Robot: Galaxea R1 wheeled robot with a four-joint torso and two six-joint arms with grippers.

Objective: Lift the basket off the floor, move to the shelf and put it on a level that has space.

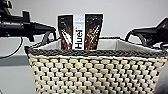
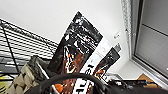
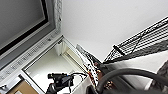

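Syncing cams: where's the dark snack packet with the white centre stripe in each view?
Head view: packet top centre, standing upright inside the basket behind its dark rim.
Left wrist view: packet centre, large, tilted, above a black loop handle.
Right wrist view: packet seen thin, edge-on, lower centre.
Shared landmark: the wire shelf shows in both wrist views.

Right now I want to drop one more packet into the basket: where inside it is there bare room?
The basket shows bare cream lining on both sides of the upright dark packets: between them and the left loop handle, and a wider stretch toward the right handle. It is crowded at the middle. The basket's floor is hidden.
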